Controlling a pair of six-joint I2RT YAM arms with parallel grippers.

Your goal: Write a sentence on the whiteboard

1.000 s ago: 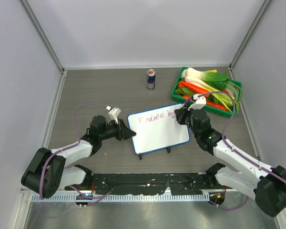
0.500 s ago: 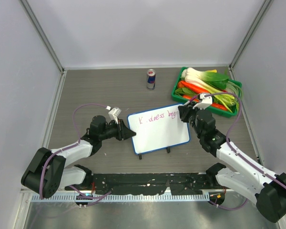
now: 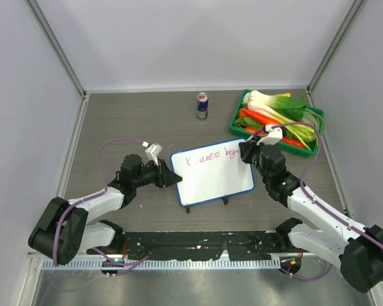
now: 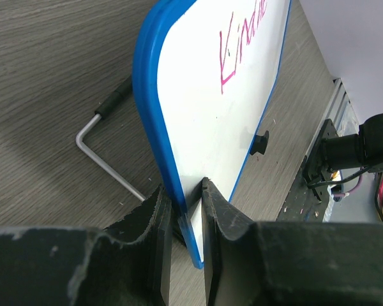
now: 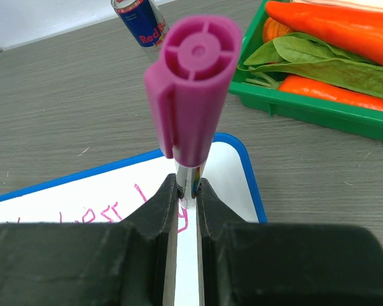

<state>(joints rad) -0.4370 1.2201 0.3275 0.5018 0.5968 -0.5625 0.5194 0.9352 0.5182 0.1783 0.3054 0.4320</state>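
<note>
Top external view: right gripper (image 3: 246, 153), clenching the marker (image 5: 190, 95), has edged rightward; sentence (image 3: 210, 157) lies left of it, whiteboard (image 3: 214, 185)'s line seemingly full.

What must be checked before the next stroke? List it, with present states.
1. Left jaws shut on whiteboard edge: ok.
2. Right jaws shut on marker: ok.
3. Marker tip touching whiteboard: cannot tell, the jaws hide it.
4. Sentence complete: not ok, only one short line, ending near the right rim.
5. Bare white below that line: ok.
6. Can apart from whiteboard: ok.
</note>
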